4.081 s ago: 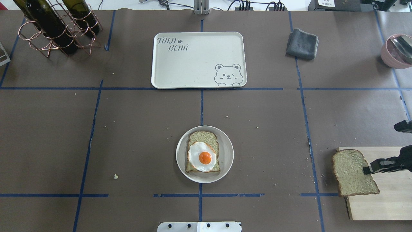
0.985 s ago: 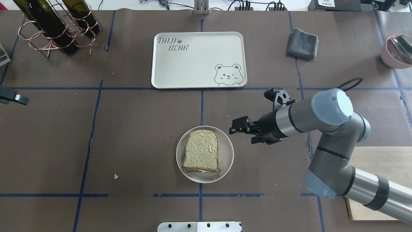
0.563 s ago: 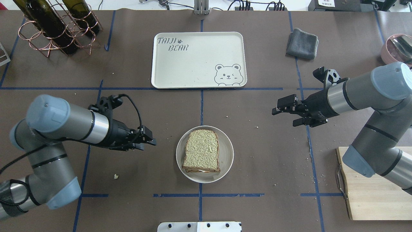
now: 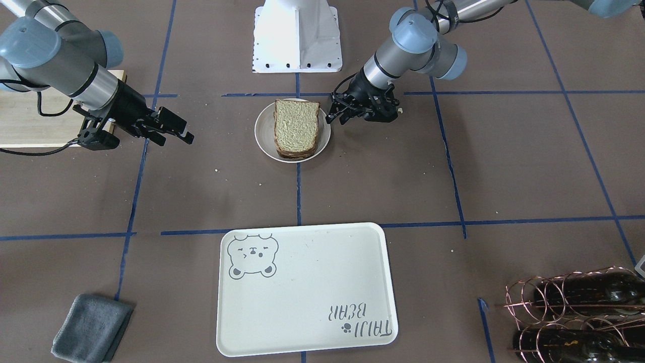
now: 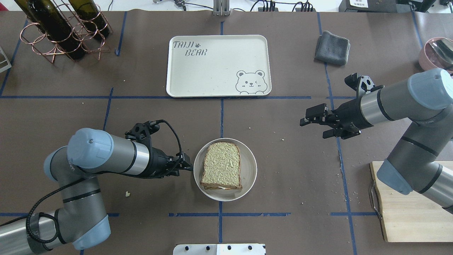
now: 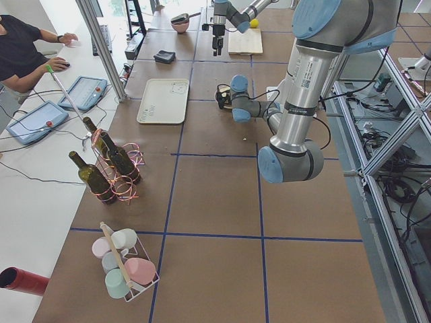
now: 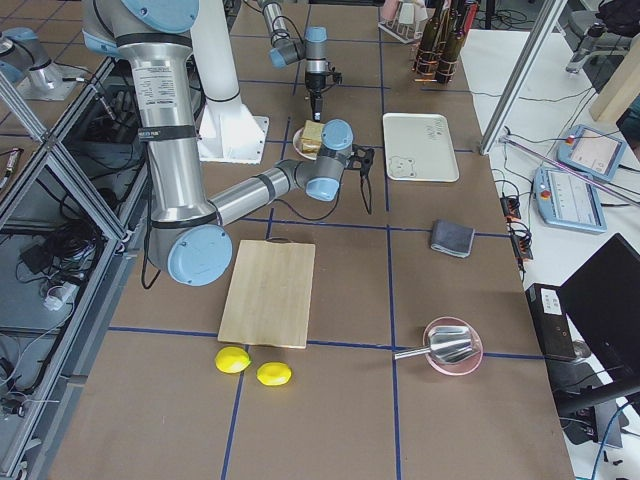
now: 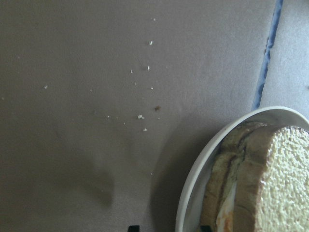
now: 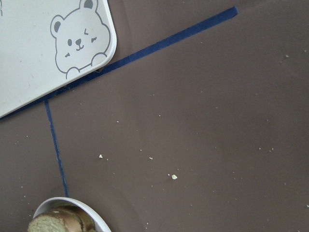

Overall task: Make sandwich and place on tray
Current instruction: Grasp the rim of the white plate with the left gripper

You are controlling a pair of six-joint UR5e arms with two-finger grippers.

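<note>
Now sandwich [image 5: 222, 165] stacked on plate [image 5: 250, 170]; left gripper [image 5: 187, 166] at its left rim, jaws parted, empty; right gripper [image 5: 312, 128] off right, likewise. Next, likely: pinch rim, carry to far tray [image 5: 212, 71].

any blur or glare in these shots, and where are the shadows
Left wrist view: softest, with the close sandwich and plate rim slightly blurred and a faint shadow on the table beside the plate. Overhead view: sharp, evenly lit, with glare on the metal utensil in the pink bowl. Right wrist view: crisp on the tray.

Left gripper [image 5: 188, 166] beside the sandwich [image 5: 222, 165]
</note>
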